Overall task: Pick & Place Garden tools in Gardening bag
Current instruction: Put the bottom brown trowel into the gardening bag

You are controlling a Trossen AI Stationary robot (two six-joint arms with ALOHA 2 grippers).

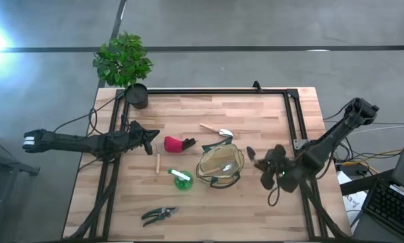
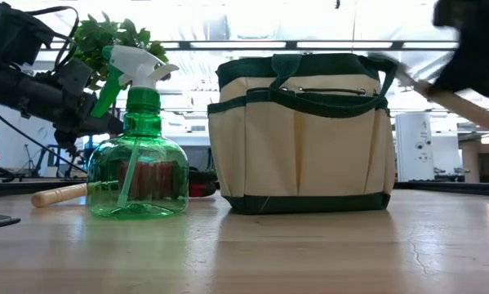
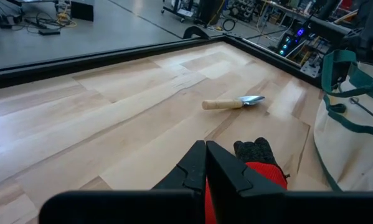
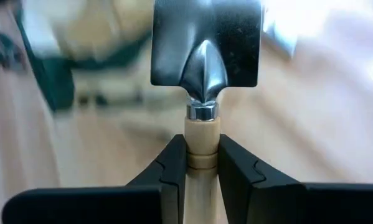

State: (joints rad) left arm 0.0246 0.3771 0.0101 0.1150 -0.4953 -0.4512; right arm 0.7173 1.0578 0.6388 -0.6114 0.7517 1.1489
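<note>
Right gripper clamps the wooden handle of a silver spade, blade pointing forward, with the gardening bag just beyond it. Left gripper, fingers pressed together and holding nothing, hovers over the red-and-black item; a trowel lies farther ahead.

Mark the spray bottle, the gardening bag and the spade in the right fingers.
spray bottle [image 2: 138, 175], low view, green body.
gardening bag [image 2: 301, 143], low view, tan front panel.
spade [image 4: 206, 43], right wrist view, blade centre.
</note>
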